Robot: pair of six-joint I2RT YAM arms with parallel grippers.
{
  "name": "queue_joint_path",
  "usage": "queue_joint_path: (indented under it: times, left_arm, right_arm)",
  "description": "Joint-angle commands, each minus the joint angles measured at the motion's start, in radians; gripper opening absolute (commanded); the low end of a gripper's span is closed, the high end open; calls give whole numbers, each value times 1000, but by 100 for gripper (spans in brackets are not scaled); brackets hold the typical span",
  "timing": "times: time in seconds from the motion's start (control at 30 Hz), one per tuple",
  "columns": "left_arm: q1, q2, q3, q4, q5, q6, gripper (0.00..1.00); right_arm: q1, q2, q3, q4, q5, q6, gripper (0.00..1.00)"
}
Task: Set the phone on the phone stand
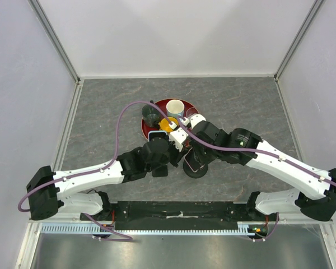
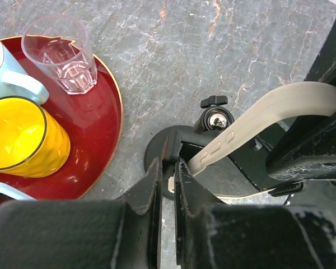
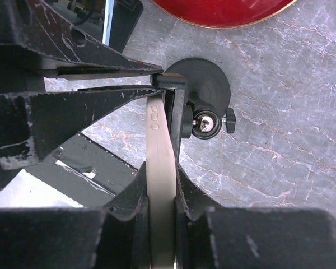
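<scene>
The phone (image 3: 159, 162) has a beige case and shows edge-on. My right gripper (image 3: 161, 174) is shut on it, and its far end rests against the upright cradle of the black phone stand (image 3: 207, 78). In the left wrist view the phone (image 2: 269, 112) slants down to the stand (image 2: 157, 148). My left gripper (image 2: 169, 174) is nearly closed, its tips pinching the cradle's edge. In the top view both grippers meet over the stand (image 1: 197, 171) at the table's middle, the left gripper (image 1: 171, 158) beside the right gripper (image 1: 190, 152).
A red round tray (image 1: 147, 128) stands just behind the stand, holding a white mug (image 1: 175, 106), a yellow cup (image 1: 169, 124) and a dark glass (image 1: 152, 116). The tray (image 2: 109, 112) also holds a clear glass (image 2: 61, 53). White walls enclose the grey marbled table.
</scene>
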Motion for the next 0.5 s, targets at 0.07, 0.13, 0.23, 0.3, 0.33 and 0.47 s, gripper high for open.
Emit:
queue_joint_path:
  times: [0.07,0.13,0.23,0.3,0.33,0.47]
  left_arm:
    - [3,-33,106,100,-62,76,2]
    - [-20,-42,110,60,-60,66,2]
    - [-57,-50,132,-6,-91,10,2]
    - [-104,-73,136,-51,-153,-34,2]
    - [-120,-81,137,-54,-172,-54,2]
    - [-192,-56,212,-219,-211,-141,2]
  right_arm:
    - [-3,95,20,-351,263,82,0]
    - [-5,115,32,-350,303,102,0]
    - [-5,152,20,-351,330,131,0]
    - [-6,158,-1,-353,353,151,0]
    - [-9,152,-6,-351,358,162,0]
    - [-23,147,-26,-351,378,165,0]
